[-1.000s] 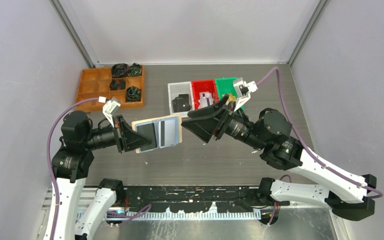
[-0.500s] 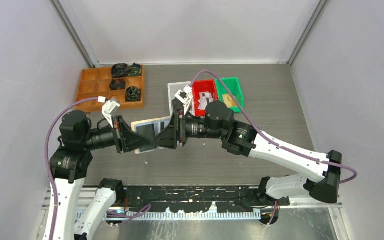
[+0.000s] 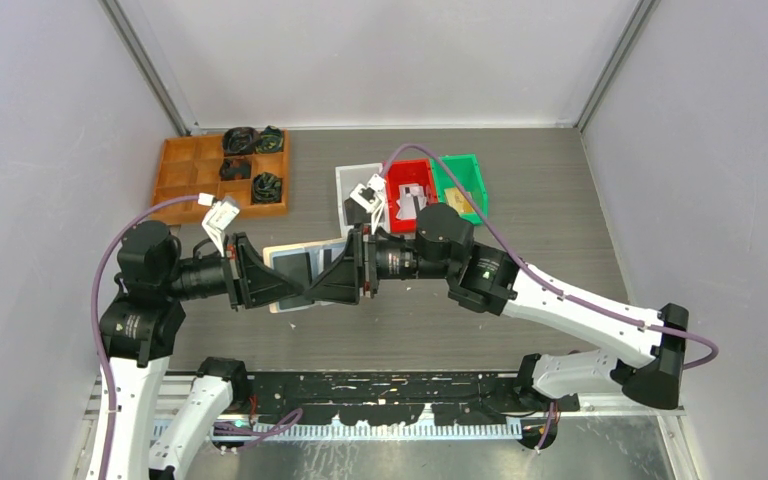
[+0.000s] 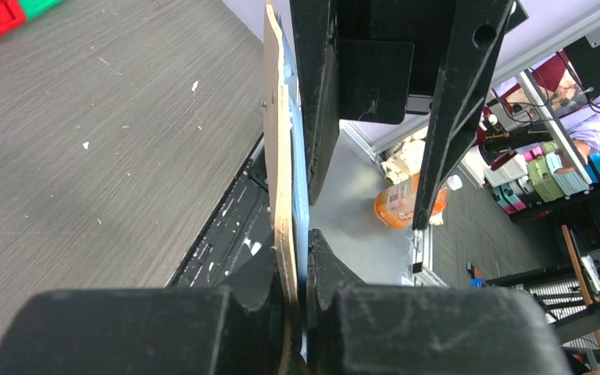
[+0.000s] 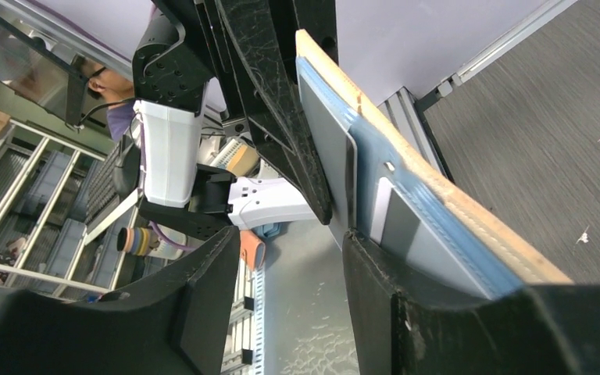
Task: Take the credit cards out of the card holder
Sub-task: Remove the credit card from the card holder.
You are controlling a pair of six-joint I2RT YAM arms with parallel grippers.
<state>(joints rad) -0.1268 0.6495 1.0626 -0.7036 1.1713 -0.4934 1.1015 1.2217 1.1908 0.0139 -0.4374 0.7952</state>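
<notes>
From above, the left gripper (image 3: 285, 285) is clenching the lower edge of the card holder (image 3: 305, 246) and holding it open off the table, pale inner side facing the other arm. The dark credit cards (image 3: 298, 264) are sitting in its pockets. The right gripper (image 3: 328, 282) is reaching in from the right, its tip at the holder's face.

In the left wrist view, the holder is showing edge-on, pinched between the left fingers. The right gripper's jaws are standing apart. One finger is lying close against the blue inner face and the other is well clear, so nothing is lying between them.

In the right wrist view, a grey card (image 5: 324, 148) is sticking out of a blue pocket beside a second one lower down. The jaws are gaping with only open air in the gap. The near finger seems to be touching the pocket, though contact is hard to confirm.

Judging from this, the jaws are not yet straddling a card's edge. Closing here could be pressing on the holder instead, bending it or levering it out of the left pinch. A bite that catches the pocket lip could be dragging the whole holder along.
</notes>
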